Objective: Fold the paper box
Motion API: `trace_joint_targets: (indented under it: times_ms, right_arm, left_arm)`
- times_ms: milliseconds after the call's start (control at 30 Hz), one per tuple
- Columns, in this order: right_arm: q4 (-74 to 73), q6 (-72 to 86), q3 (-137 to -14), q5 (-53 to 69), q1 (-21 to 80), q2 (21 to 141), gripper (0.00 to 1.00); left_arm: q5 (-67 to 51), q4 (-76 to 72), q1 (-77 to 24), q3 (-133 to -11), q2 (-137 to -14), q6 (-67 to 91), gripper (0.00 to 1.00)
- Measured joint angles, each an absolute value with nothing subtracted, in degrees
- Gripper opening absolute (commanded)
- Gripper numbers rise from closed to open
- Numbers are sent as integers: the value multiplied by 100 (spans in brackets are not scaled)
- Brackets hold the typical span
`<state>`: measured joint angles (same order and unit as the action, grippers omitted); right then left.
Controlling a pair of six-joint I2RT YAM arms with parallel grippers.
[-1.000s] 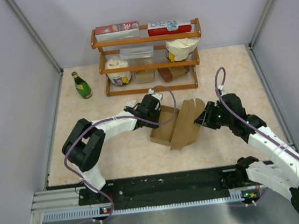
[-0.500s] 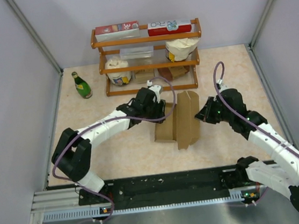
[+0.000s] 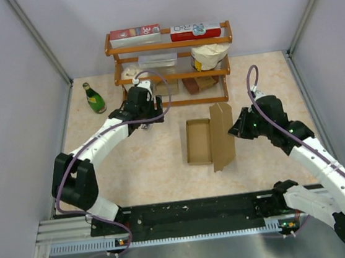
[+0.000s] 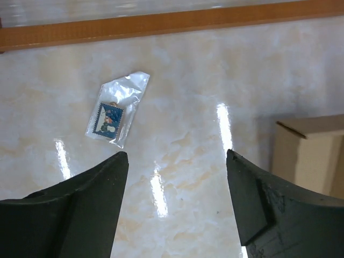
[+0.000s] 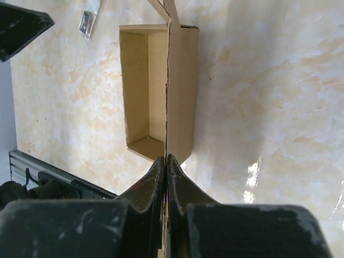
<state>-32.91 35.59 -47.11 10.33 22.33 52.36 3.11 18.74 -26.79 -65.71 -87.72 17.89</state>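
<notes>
The paper box (image 3: 199, 141) is a plain brown open tray lying mid-table, with its long lid flap (image 3: 222, 134) standing up along the right side. My right gripper (image 3: 234, 131) is shut on that flap's edge; in the right wrist view the gripper (image 5: 166, 159) pinches the thin cardboard, with the tray (image 5: 141, 86) open beyond it. My left gripper (image 3: 141, 117) is off to the left near the shelf, apart from the box. Its jaws (image 4: 176, 161) stand wide open over bare table, and a box corner (image 4: 312, 153) shows at the right edge.
A wooden shelf (image 3: 172, 73) at the back holds red-and-white cartons, white tubs and small brown blocks. A green bottle (image 3: 94, 97) stands to its left. A small clear bag with a blue stamp (image 4: 114, 117) lies on the table ahead of the left gripper. Walls close in both sides.
My left gripper let go of the box, opened and drew back left toward the shelf. The right gripper closed on the lid flap and raised it upright; the box straightened.
</notes>
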Motion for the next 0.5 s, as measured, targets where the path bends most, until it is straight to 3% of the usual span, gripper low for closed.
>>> trace_joint_targets:
  times_ms: [233,500]
  right_arm:
    - [-3728,3242,-5019,1031,2233,5251,0]
    - [-3955,3114,-5019,1066,2233,5251,0]
  left_arm:
    - [615,2169,-2598,-7205,-9815,1673,98]
    - [1024,2182,-2620,-7518,-10597,1511,99]
